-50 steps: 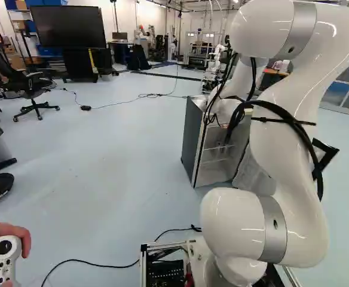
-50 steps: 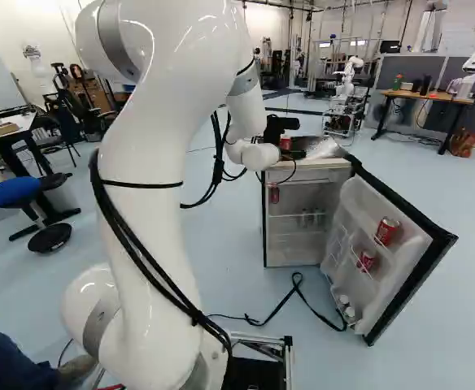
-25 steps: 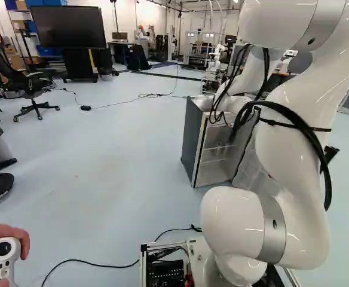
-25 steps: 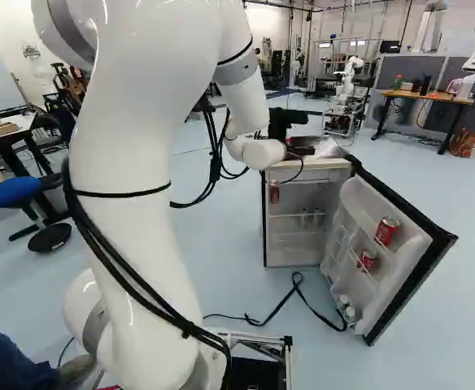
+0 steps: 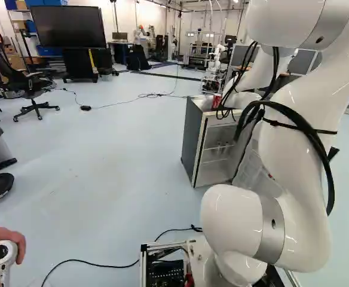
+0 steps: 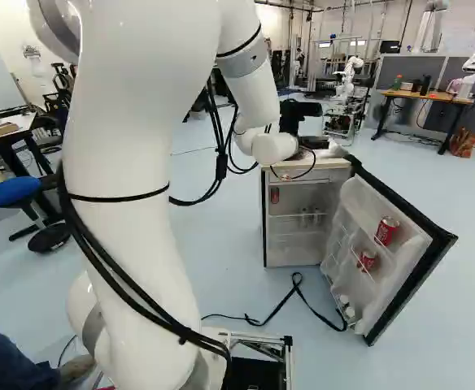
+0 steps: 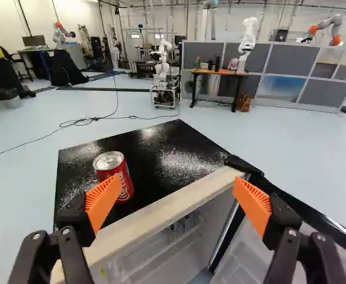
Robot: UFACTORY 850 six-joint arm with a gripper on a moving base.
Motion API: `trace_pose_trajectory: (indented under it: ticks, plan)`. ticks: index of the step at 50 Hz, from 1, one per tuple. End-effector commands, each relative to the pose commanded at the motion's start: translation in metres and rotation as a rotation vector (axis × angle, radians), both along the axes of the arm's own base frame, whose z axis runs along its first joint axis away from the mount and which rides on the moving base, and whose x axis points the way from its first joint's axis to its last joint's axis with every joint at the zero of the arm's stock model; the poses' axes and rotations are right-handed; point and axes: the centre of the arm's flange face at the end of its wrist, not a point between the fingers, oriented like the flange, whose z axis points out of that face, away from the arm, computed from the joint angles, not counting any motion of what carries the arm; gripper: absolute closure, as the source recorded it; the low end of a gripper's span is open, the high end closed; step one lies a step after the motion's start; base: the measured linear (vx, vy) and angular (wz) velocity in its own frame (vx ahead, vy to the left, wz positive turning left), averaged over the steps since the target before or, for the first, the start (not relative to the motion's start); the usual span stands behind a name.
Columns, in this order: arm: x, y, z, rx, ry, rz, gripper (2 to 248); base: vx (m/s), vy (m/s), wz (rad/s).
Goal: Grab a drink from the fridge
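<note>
The white arm (image 5: 300,119) rises at the right of the left base view and reaches toward the fridge (image 5: 192,140), right of that view's middle. Its black gripper (image 6: 314,142) is at the fridge's top, just above the middle of the right base view. In the wrist view the two fingers stand wide apart, orange pads (image 7: 103,201) facing each other, with nothing held. A red drink can (image 7: 116,173) stands upright on the black fridge top (image 7: 161,163), just ahead of the left finger; whether they touch, I cannot tell. The fridge door (image 6: 412,258) hangs open at the lower right of the right base view, with two more red cans (image 6: 387,231) on its shelves.
</note>
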Motion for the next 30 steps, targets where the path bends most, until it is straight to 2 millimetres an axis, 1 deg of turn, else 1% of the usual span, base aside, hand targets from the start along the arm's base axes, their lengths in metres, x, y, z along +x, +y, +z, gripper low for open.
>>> trace_pose_trajectory:
  ticks: [14,30]
  plan:
    - [-0.002,-0.022,0.014,-0.015,-0.027,-0.036,3,0.0,0.0,0.0]
    - [-0.004,-0.049,0.016,-0.02,-0.036,-0.076,3,0.0,0.0,0.0]
